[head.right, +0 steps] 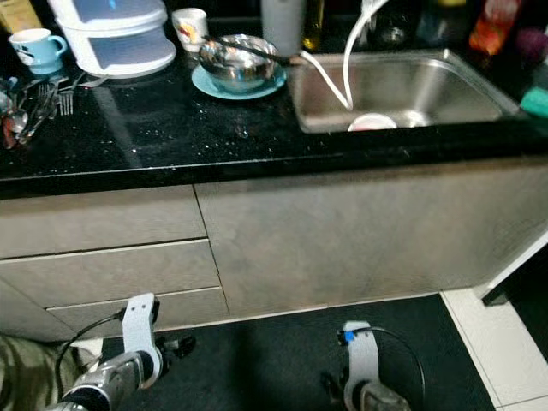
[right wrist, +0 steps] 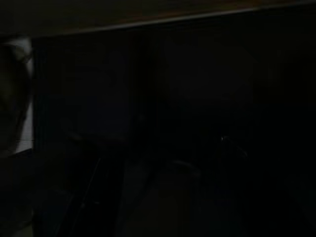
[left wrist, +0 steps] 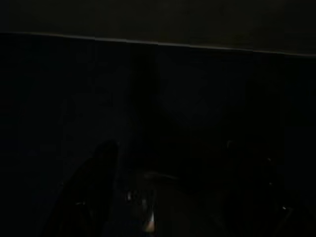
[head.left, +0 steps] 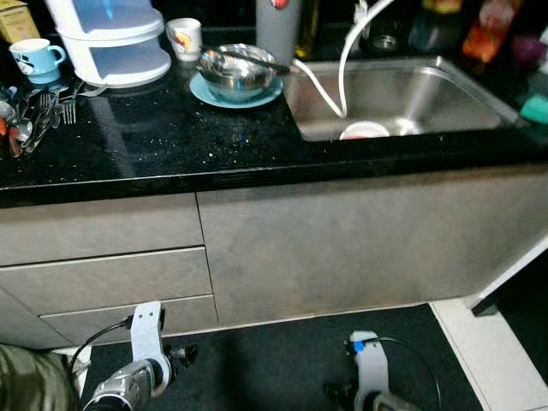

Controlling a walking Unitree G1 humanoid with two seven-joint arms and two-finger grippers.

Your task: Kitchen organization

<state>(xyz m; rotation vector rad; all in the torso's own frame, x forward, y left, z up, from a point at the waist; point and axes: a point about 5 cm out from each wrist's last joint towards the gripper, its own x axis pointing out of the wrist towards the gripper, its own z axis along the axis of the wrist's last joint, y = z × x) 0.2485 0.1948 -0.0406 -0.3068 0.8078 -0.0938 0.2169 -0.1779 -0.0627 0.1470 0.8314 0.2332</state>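
While both arms move low by the cabinet, I cannot tell either tool's opening; steel bowls (head.left: 235, 72) sit on the desk (head.left: 171, 137) beside the sink (head.left: 428, 94).

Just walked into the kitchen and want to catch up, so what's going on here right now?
Nothing is being handled yet. The robot stands facing a black counter and sink, with both arms hanging low in front of the cabinets: left gripper, right gripper. On the counter sit steel bowls stacked on a blue plate, two mugs, a white container and loose cutlery. A white hose runs into the sink.
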